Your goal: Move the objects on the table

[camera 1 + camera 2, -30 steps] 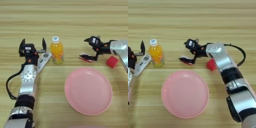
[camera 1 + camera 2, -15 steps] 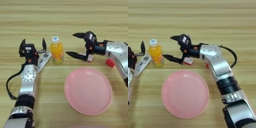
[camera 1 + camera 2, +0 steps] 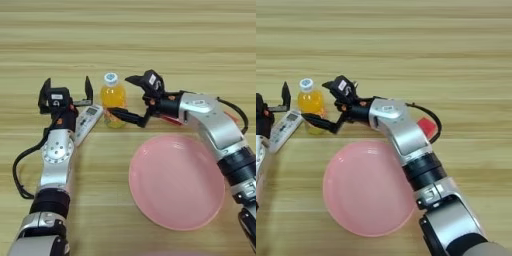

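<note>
Just left of the right gripper (image 3: 125,96), almost between its spread fingers, stands the orange drink bottle (image 3: 113,98); one finger reaches toward its cap, the other lies low by its base. Behind that gripper's wrist, the red cube (image 3: 426,127) peeks out past the arm. Below the arm rests the pink plate (image 3: 176,181) on the wooden table (image 3: 150,35). Further left, beyond the bottle, the left gripper (image 3: 67,91) points up, fingers apart, beside a white remote (image 3: 86,121).
</note>
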{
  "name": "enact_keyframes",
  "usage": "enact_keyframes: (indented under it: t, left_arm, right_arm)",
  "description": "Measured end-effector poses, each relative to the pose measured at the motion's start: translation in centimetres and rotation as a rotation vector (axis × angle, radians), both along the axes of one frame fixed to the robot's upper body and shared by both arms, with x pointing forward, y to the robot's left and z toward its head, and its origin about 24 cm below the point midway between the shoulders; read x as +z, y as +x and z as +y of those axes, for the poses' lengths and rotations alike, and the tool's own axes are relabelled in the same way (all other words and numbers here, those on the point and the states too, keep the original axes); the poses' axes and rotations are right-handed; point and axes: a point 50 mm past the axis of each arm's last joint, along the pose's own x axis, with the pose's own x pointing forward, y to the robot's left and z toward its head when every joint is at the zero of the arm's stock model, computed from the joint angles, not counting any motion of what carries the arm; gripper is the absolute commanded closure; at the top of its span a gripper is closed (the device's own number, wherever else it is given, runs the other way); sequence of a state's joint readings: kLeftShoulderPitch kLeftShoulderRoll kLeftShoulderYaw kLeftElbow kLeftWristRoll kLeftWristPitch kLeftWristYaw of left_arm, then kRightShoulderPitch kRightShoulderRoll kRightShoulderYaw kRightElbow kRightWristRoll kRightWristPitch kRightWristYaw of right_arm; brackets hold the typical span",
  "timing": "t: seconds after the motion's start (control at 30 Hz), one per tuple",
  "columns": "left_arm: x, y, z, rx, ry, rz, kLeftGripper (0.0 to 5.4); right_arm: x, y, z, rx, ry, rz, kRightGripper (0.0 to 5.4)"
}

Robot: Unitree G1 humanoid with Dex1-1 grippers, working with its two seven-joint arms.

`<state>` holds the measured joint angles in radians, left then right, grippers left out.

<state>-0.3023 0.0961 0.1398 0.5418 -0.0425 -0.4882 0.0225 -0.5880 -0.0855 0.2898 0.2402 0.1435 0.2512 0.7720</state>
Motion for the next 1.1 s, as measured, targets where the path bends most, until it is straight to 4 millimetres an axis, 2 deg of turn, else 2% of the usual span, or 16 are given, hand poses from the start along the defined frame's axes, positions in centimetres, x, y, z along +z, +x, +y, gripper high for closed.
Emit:
enact_keyframes:
  t: [0.5,0.73,0.97,1.1]
  left_arm:
    - [0.1,0.0,-0.1,0.004,-0.004,-0.007,0.0]
    - [0.4,0.0,-0.2,0.001,-0.003,-0.019,0.0]
    - [0.5,0.0,-0.3,0.0,-0.002,-0.022,0.0]
    - [0.5,0.0,-0.3,0.0,-0.003,-0.023,0.0]
  right_arm:
    - [-1.1,1.1,2.3,-0.045,0.015,0.058,0.01]
    - [-1.5,1.4,3.1,-0.045,0.006,0.058,0.81]
    - [-2.5,2.1,2.9,-0.076,-0.026,0.087,1.71]
    - [-2.6,2.3,3.0,-0.078,-0.025,0.087,1.78]
